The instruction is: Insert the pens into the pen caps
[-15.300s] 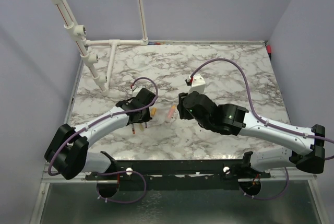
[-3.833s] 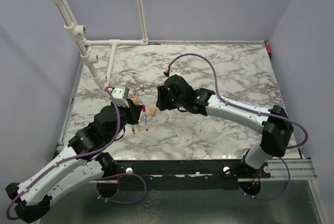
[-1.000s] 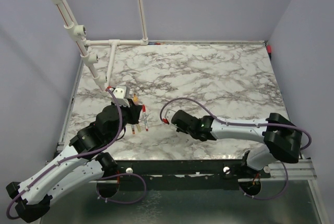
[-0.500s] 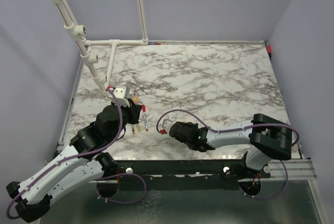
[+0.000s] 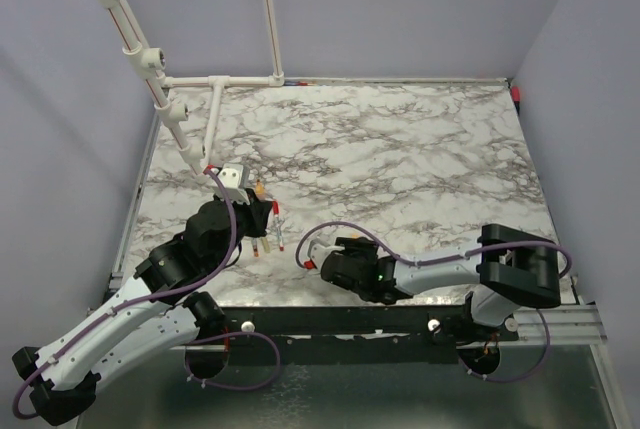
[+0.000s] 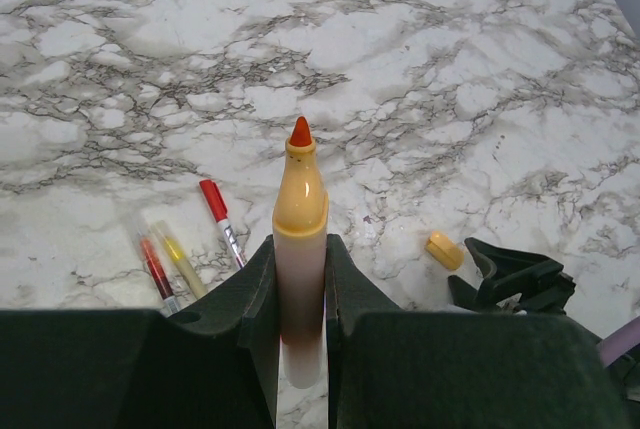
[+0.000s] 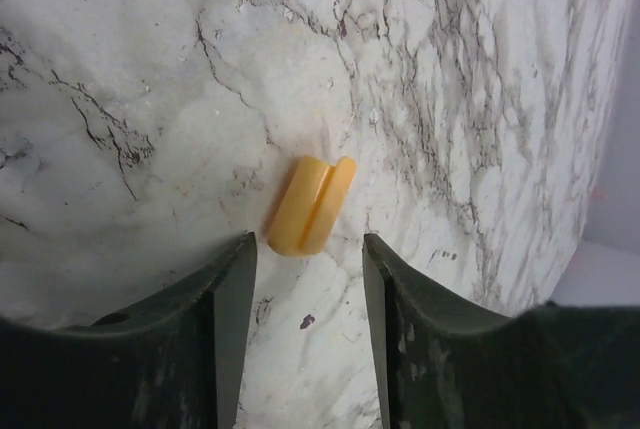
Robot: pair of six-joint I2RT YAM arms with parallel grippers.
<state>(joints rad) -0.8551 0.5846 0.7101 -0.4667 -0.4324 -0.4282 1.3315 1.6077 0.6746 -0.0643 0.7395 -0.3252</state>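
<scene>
Pen cap [image 7: 310, 205] lies on marble table [image 5: 420, 159] between lilac walls [image 5: 400, 9].

Probably a robotics lab cell: marble-patterned tabletop [image 5: 430, 149] enclosed by plain lilac walls [image 5: 400, 9], with white pipe frame [image 5: 150, 59].

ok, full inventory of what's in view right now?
held pen: one, yellow-orange barrel with a red-orange tip, clamped upright in the left gripper
loose pens: three, one red-tipped, one red-orange, one yellow, lying together on the table by the left gripper
pen cap: one, yellow, lying on the table at the right gripper's fingertips
table: one, white marble with grey veins
pipe frame: one, white, far left corner
cables: purple, one along each arm
left gripper: black, shut on the held pen
right gripper: black, open, low over the pen cap
</scene>
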